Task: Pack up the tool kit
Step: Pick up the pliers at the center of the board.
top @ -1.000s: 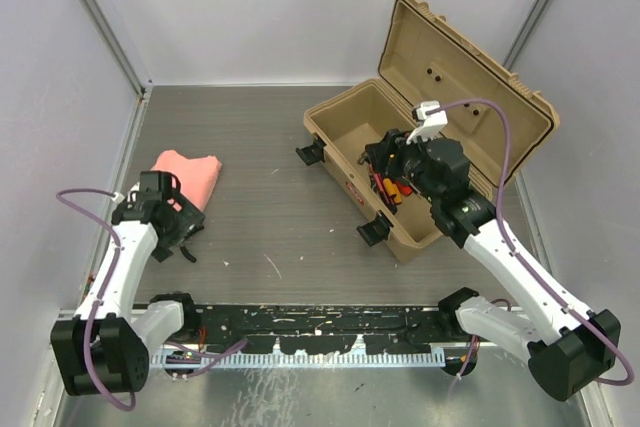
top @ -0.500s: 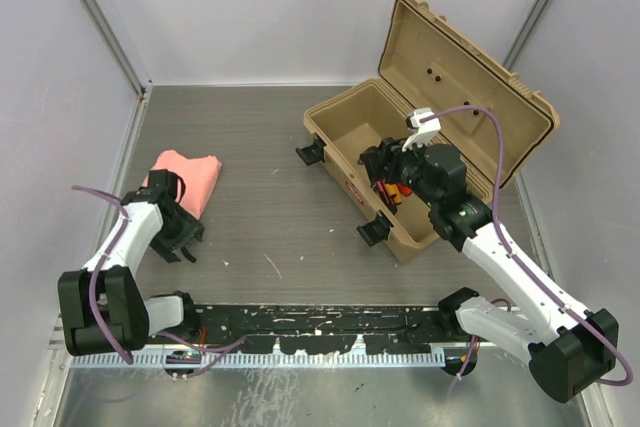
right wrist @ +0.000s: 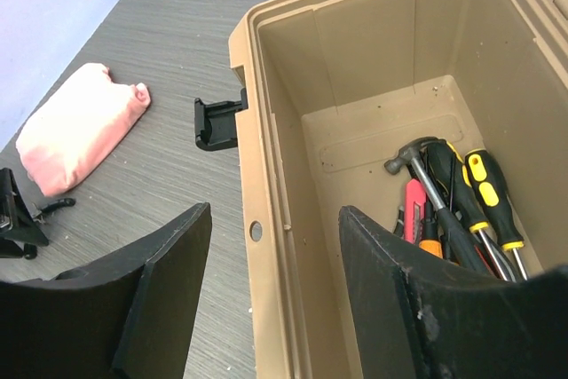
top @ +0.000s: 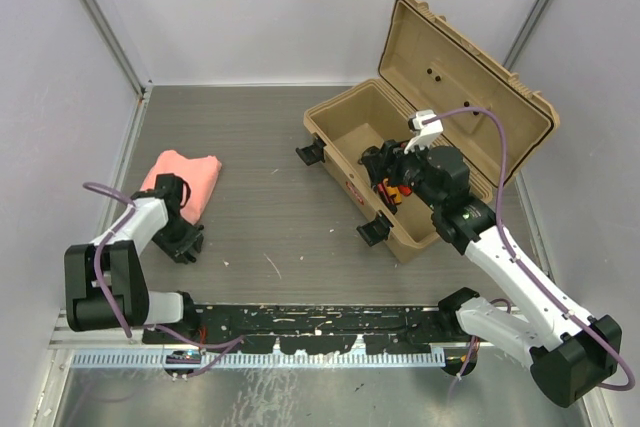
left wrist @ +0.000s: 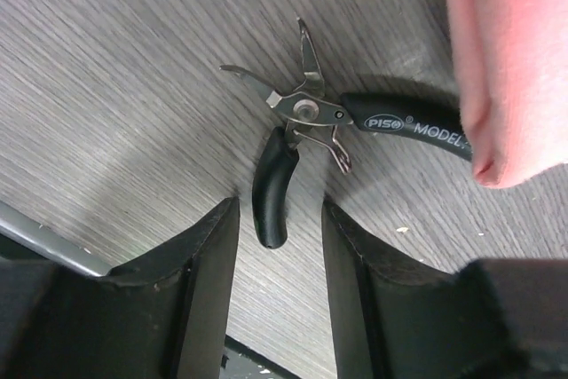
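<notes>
1. The left claw (left wrist: 280, 206) hangs low over the tabletop (top: 260, 147), at its left side, just beside the pink cloth (top: 185, 177).
2. Its jaws stand partly apart, closing. In the left wrist view they straddle the tip of one black handle of the pliers (left wrist: 306, 111), with a gap showing on each side of that handle. Nothing is gripped.
3. The pliers lie flat on the tabletop with their nose spread open. One handle points toward the claw. The other, which bears white lettering, runs off behind the edge of the cloth. Whether it lies under the cloth I cannot tell.
4. The case (top: 335, 142) sits at the right rear of the tabletop. Its lid (top: 470, 77) is thrown back and its black latches (right wrist: 217, 122) hang open on the front wall.
5. The right claw (right wrist: 273, 215) hovers above the near end of the case. Its jaws are partly open and released, with nothing between them.
6. Tools lie together in the near end of the case:
   - a hammer (right wrist: 413, 159)
   - a yellow-and-black screwdriver (right wrist: 488, 193)
   - a red handle (right wrist: 414, 206)
   - an orange one (right wrist: 430, 246)
7. The far end of the case floor shows bare tan plastic.
</notes>
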